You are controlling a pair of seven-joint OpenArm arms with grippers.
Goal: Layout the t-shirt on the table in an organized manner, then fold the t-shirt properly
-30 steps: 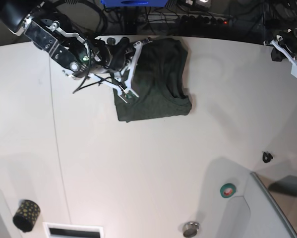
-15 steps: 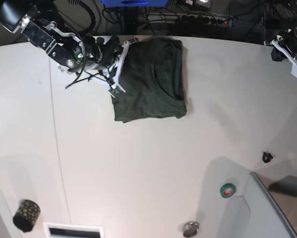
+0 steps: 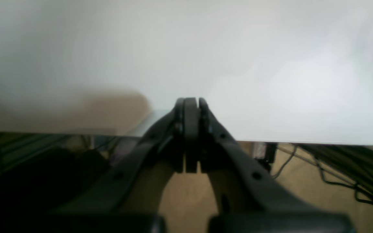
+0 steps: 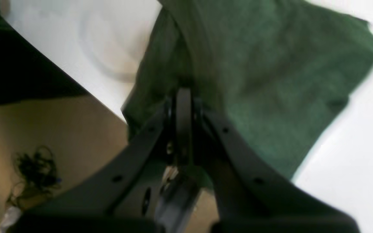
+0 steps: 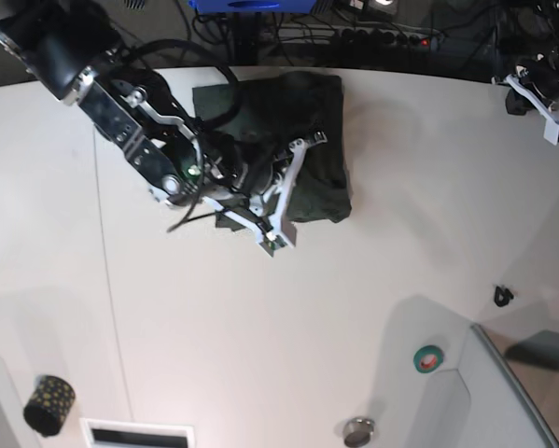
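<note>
White, smooth table (image 5: 260,355) carries the folded dark green knit t-shirt (image 5: 321,140) at its far edge. Right gripper (image 5: 281,201) hovers over it, jaws pressed together, empty. Left gripper (image 3: 189,106) likewise closed, well apart. Fabric is judged light, limp; grasp at corners.

The right arm (image 5: 120,103) is showing a bulky black housing at its upper end and white plates along its length, pierced by round holes. A small green light is glowing near its wrist, and thin black cables are looping around the joints. Its white, skeletal bracket is forming an open frame. In the wrist views the fingers (image 4: 147,142) are appearing as matte black bars dotted with small screw holes. The left arm's white-framed end (image 5: 540,93) is showing dark fittings.
</note>
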